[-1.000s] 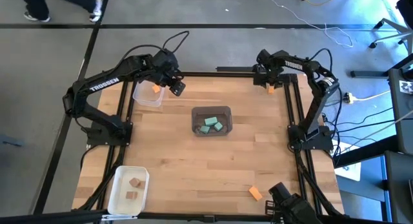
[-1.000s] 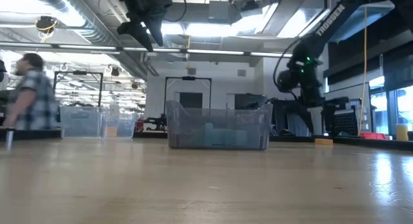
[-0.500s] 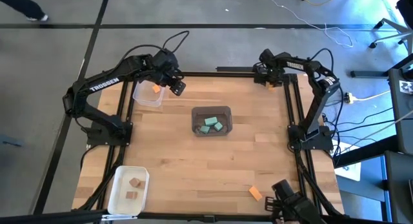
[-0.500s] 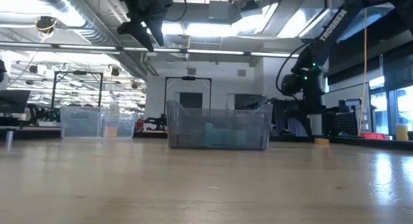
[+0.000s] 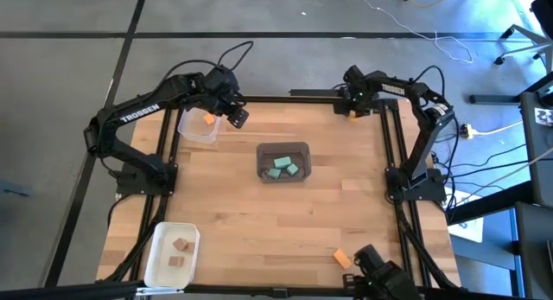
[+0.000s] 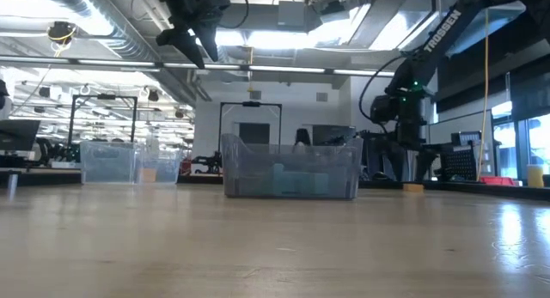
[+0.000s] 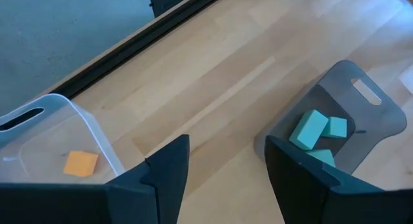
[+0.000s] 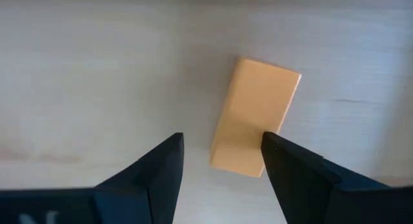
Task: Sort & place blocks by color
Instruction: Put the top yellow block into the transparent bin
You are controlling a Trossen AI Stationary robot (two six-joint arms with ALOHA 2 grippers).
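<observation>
My right gripper (image 5: 352, 105) (image 8: 219, 162) is open at the table's far right corner, low over an orange block (image 8: 255, 126) (image 6: 413, 187) that lies flat on the wood. My left gripper (image 5: 235, 116) (image 7: 226, 166) is open and empty, held high (image 6: 193, 32) beside the clear bin (image 5: 197, 131). One orange block (image 5: 208, 119) (image 7: 80, 163) lies in that bin. Teal blocks (image 5: 284, 167) (image 7: 316, 130) lie in the grey bin (image 5: 298, 148). Tan blocks (image 5: 179, 252) lie in the white bin (image 5: 160, 270). Another orange block (image 5: 343, 258) lies near the table's near right edge. My right gripper points down at the orange block from above with its fingers apart. One finger (image 8: 303, 179) stands over the block's corner (image 8: 261, 166). I cannot tell whether it touches the block, which lies flat on the table.
The grey bin (image 6: 292, 171) stands mid-table, the clear bin at the far left, the white bin at the near left corner. A black frame rail (image 5: 311, 96) runs along the far edge close to my right gripper. Bare wood (image 5: 259, 222) lies between the bins.
My right gripper has moved a little toward the table's left along the far edge. The orange block under it now lies slightly farther left than before. My left arm has kept still.
</observation>
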